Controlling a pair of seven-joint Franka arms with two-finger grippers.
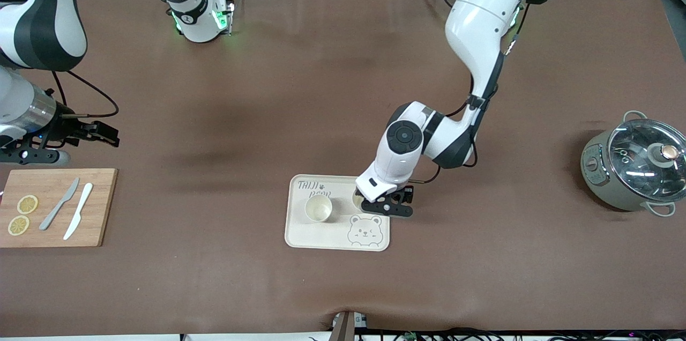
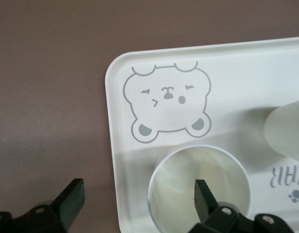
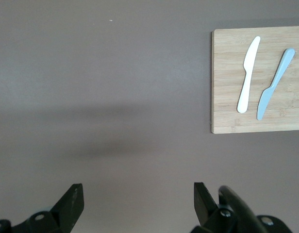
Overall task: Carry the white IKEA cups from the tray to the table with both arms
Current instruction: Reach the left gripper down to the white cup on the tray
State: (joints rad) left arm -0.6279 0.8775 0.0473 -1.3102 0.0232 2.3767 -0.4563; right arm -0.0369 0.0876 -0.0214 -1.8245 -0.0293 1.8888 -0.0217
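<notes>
Two white IKEA cups stand upright on the cream bear-print tray [image 1: 300,234]. One cup [image 1: 318,208] stands free toward the right arm's end of the tray. The other cup [image 1: 357,199] is partly hidden under my left gripper [image 1: 383,206]. In the left wrist view, my left gripper [image 2: 140,199] is open: one finger is above this cup's opening, the other is off the tray's edge [image 2: 110,145], apart from the cup wall. The free cup [image 2: 285,131] shows beside it. My right gripper [image 1: 102,134] waits open and empty over bare table [image 3: 137,199].
A wooden cutting board [image 1: 99,207] with a grey knife, a white knife and two lemon slices lies at the right arm's end; it also shows in the right wrist view [image 3: 227,77]. A grey pot with a glass lid [image 1: 638,169] stands at the left arm's end.
</notes>
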